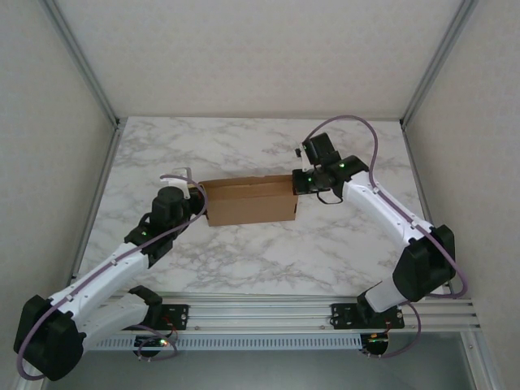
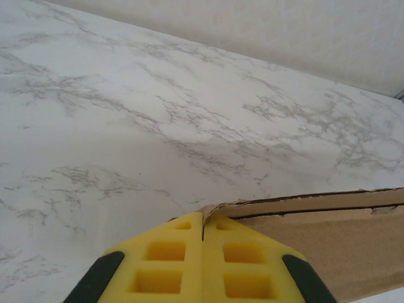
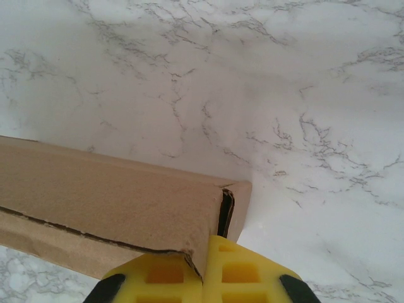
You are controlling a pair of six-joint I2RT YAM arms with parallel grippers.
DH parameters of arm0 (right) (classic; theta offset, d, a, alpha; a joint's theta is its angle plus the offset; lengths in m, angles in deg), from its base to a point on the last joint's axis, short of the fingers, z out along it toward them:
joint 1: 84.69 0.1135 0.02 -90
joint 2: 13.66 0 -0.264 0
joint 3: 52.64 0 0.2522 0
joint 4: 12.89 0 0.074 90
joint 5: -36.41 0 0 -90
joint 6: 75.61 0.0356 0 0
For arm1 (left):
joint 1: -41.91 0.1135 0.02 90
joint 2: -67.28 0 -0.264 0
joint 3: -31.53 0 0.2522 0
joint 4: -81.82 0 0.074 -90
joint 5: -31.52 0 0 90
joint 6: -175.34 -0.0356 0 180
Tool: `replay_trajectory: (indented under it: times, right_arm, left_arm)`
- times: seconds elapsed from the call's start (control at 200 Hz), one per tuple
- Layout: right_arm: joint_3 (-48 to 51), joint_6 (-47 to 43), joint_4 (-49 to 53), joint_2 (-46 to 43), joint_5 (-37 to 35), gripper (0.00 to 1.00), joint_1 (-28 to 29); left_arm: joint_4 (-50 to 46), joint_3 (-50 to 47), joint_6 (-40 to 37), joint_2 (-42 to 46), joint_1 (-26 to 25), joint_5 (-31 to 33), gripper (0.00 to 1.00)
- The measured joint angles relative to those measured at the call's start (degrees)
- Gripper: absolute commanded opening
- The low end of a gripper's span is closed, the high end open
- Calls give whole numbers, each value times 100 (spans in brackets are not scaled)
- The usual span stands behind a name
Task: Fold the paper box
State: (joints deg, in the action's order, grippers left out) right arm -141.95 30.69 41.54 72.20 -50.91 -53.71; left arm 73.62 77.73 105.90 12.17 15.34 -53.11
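The paper box (image 1: pixel 249 201), plain brown cardboard, stands as a shallow rectangular shape in the middle of the marble table. At its left end my left gripper (image 1: pixel 197 203) is shut, and in the left wrist view the yellow fingertips (image 2: pixel 203 216) pinch a frayed corner of the box wall (image 2: pixel 328 240). At the right end sits my right gripper (image 1: pixel 299 184). In the right wrist view it (image 3: pixel 205 243) is shut on the end wall of the box (image 3: pixel 107 196), with a dark slit open at that corner.
White marble tabletop (image 1: pixel 260 252) spreads around the box. Grey enclosure walls with metal posts (image 1: pixel 81 61) bound it at the back and sides. An aluminium rail (image 1: pixel 260 313) carrying both arm bases runs along the near edge.
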Motion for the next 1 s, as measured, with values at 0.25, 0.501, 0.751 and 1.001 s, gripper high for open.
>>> replay_trajectory:
  times: [0.25, 0.501, 0.751, 1.001]
  right_arm:
    - [46, 85, -155, -22, -7, 0, 4]
    - [57, 83, -208, -26, -7, 0, 9]
    - [208, 85, -361, -87, -15, 0, 9]
    - [774, 103, -881, -446, -105, 0, 68]
  left_arm:
    - [31, 0, 334, -26, 0, 66, 0]
    - [245, 0, 374, -238, -9, 284, 0]
    - [332, 0, 527, -339, -210, 645, 0]
    - [485, -225, 870, -186, -546, 1128, 0]
